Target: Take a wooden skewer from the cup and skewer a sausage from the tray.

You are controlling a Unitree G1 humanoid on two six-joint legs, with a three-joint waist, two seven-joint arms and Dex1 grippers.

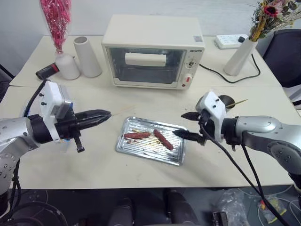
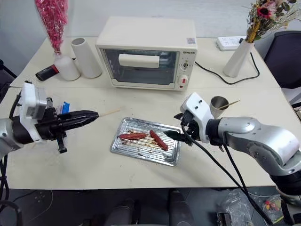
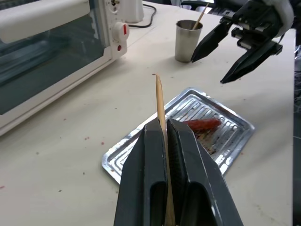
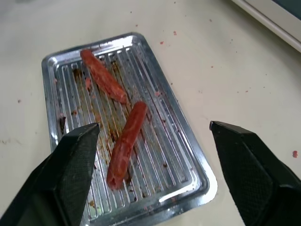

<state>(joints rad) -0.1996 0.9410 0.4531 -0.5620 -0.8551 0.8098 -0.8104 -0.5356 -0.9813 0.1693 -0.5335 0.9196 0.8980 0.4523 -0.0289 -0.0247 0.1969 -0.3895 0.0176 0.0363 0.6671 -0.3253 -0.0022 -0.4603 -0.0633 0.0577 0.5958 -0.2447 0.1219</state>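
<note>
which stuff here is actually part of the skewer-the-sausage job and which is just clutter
Job:
- wooden skewer, in the shut left gripper
- cup
- tray
- sausages
- right gripper, open over the tray

Lying about:
- toaster oven
- white cylinder
- flower vase
- power strip

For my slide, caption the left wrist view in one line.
Left gripper shut on the wooden skewer, aimed toward the tray of sausages while the open right gripper hovers beside the cup.
</note>
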